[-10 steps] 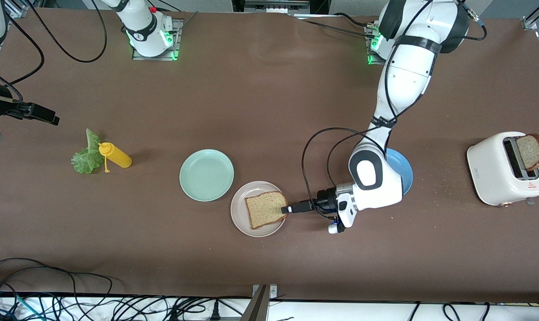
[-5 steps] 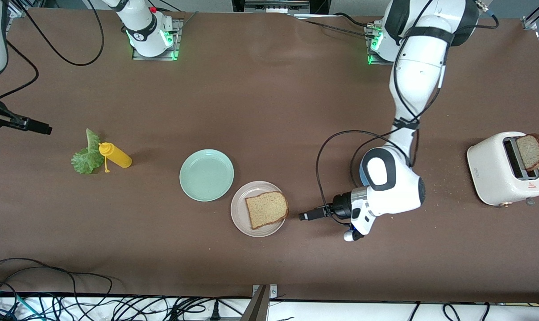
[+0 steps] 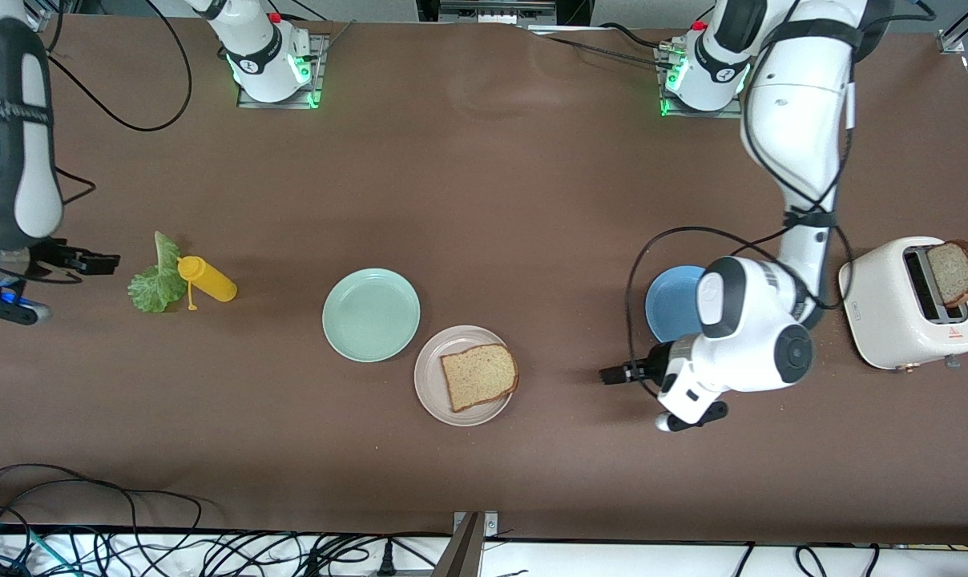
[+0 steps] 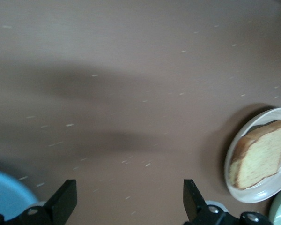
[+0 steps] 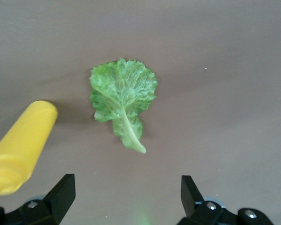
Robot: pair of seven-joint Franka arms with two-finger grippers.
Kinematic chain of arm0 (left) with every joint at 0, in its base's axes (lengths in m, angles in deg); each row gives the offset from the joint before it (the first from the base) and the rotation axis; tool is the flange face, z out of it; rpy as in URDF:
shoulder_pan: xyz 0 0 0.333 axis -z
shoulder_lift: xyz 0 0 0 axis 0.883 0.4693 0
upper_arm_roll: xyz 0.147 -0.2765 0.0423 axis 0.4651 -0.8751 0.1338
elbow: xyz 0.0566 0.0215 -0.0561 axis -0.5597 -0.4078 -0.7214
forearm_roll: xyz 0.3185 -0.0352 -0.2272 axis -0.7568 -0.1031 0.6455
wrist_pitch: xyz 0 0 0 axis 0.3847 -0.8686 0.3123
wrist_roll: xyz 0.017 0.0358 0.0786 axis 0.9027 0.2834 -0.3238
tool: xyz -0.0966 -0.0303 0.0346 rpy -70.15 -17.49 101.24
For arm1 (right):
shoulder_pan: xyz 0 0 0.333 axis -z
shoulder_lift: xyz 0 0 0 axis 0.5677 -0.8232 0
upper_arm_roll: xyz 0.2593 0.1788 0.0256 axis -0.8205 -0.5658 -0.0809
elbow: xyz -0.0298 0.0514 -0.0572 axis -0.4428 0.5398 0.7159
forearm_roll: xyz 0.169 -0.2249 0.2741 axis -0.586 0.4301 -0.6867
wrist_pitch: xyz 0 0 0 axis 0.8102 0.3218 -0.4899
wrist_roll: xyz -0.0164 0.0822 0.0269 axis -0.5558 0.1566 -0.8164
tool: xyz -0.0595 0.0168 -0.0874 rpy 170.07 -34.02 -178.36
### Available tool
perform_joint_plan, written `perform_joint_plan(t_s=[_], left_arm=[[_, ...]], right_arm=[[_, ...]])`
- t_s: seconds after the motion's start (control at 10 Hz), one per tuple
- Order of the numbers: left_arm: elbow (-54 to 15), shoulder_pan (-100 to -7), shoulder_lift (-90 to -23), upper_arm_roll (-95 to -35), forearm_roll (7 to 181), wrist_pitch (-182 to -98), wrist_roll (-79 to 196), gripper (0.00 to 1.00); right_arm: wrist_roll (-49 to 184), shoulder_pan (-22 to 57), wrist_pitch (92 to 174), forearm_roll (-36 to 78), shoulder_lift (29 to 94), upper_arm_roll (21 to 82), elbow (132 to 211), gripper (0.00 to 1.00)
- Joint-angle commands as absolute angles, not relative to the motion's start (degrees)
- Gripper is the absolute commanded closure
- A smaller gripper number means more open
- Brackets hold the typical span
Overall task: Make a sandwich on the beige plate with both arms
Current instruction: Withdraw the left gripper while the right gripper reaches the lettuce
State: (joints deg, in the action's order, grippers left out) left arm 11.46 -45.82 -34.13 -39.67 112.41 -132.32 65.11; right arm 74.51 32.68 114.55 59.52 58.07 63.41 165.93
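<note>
Front view: the left arm bends down from its base and folds low over the table, its gripper (image 3: 615, 374) pointing steeply down, over bare table between the beige plate (image 3: 462, 374) and the blue plate (image 3: 670, 304). The right arm hangs at its end of the table, its gripper (image 3: 103, 261) also pointing steeply down, just beside the lettuce (image 3: 155, 280). Count: three plates (beige, blue, mint plate (image 3: 371, 314)), two bread slices (one bread slice (image 3: 478, 376) flat on the beige plate, one toast slice (image 3: 955, 272) sticking out of the toaster (image 3: 901, 308)), one lettuce leaf, and one yellow bottle (image 3: 207, 278) lying beside the leaf.

Left wrist view: the fingers (image 4: 64, 200) are spread wide with nothing between them, over bare table; the beige plate with its slice is off at the edge.

Right wrist view: the fingers (image 5: 62, 191) are spread wide and empty too, with the lettuce lying flat on the table ahead of them and the bottle next to it.
</note>
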Motion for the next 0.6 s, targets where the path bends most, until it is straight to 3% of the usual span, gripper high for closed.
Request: perform_joint_plan(t_s=[0.0,0.5], left_arm=[[10.03,-47.07,-38.35,-39.77,101.10,-123.54,68.52,0.00],[7.67,-48.91,-43.53,-39.86,91.99,-116.49,70.48,0.00]], right_arm=[[74.12,33.97,118.46,59.89,53.30,62.96,165.60,0.00],[74.04,33.97,134.19,58.22,52.93,62.88,178.32,0.00]])
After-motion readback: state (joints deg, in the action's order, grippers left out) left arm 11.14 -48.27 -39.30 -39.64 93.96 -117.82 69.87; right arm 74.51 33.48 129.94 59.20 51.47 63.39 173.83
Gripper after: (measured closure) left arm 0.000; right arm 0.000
